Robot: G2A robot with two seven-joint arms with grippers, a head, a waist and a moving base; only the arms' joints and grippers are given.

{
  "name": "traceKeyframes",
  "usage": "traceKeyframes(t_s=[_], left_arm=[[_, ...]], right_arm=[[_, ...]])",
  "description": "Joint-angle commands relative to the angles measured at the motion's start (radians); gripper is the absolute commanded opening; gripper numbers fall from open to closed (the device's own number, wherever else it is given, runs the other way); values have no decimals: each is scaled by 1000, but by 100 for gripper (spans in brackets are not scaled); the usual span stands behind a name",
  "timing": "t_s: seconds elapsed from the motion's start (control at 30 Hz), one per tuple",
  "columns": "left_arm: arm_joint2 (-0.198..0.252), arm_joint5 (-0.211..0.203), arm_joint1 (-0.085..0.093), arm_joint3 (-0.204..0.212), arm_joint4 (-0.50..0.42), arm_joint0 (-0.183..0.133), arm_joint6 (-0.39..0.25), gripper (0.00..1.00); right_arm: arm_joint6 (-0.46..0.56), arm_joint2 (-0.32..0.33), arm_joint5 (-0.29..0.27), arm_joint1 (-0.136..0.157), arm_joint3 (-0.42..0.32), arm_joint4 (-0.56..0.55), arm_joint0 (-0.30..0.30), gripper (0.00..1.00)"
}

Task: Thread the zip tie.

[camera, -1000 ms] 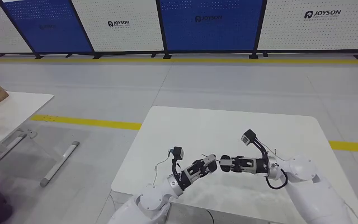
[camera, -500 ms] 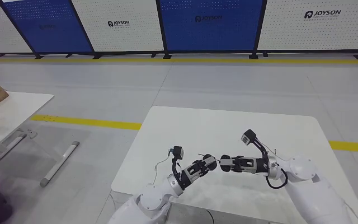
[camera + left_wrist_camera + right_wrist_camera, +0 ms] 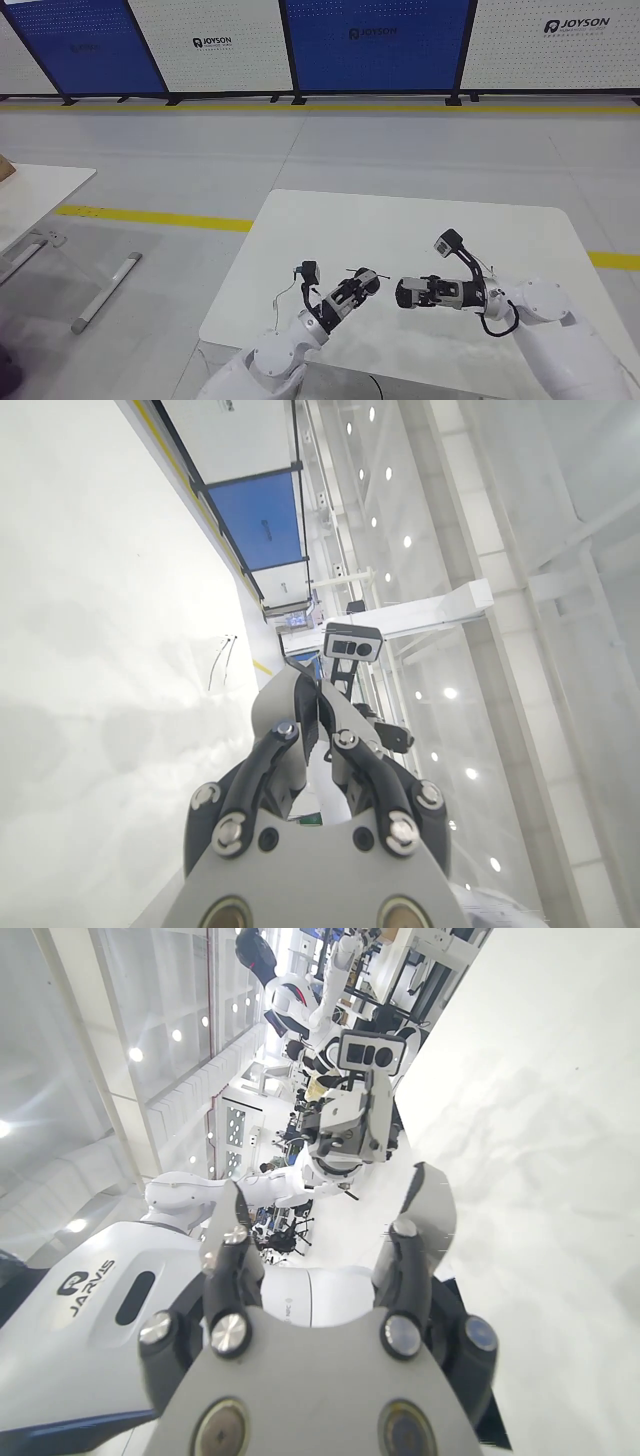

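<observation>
Top view, left hand (image 3: 367, 278), zip tie (image 3: 351, 270) sideways

The table (image 3: 400, 220) is showing a smooth, matt white top. The left gripper (image 3: 306, 680) is wearing matt grey metal fingers, black plastic links and glossy steel screws, and the right gripper (image 3: 327, 1180) is showing the same. The zip tie (image 3: 352, 1194) is looking like thin, dark plastic.

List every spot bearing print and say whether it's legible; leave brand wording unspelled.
left white panel: dark logo print, legible.
right white panel: same logo print, legible.
middle blue panel: faint logo print, barely legible.
left blue panel: print too faint to read.
</observation>
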Motion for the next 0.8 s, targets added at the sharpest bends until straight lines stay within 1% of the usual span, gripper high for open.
traceKeyframes(t_s=[0.0,0.03,0.33,0.37,0.4,0.43,0.47,0.5,0.57,0.6,0.67,0.7,0.77], left_arm=[[12,-21,-6,-9,81,9,121,0],[22,-20,-8,-9,86,13,128,0],[22,-20,-8,-9,86,13,128,0],[25,-15,-8,-7,81,13,122,0],[35,15,-9,-2,38,10,73,0],[30,44,-9,6,3,-4,36,0],[20,68,-8,16,-4,-18,19,0],[20,87,-7,23,7,-25,11,0],[24,141,-6,29,34,-36,-6,0],[25,170,-5,26,57,-42,-5,0],[26,174,-7,12,55,-40,10,0],[25,170,-8,4,42,-36,6,0],[25,170,-8,4,42,-36,6,0]], right_arm=[[-17,31,-5,8,-18,4,-18,100],[-19,47,-11,12,-31,8,-30,100],[-19,47,-11,12,-31,8,-30,100],[-19,47,-11,12,-31,8,-30,100],[-19,47,-11,12,-31,8,-30,100],[-19,47,-11,12,-31,8,-30,100],[-19,47,-11,12,-31,8,-30,100],[-19,47,-11,12,-31,8,-30,100],[-19,47,-11,12,-31,8,-30,100],[-19,47,-11,12,-31,8,-30,100],[-19,47,-11,12,-31,8,-30,100],[-19,47,-11,12,-31,8,-30,100],[-19,47,-11,12,-31,8,-30,100]])
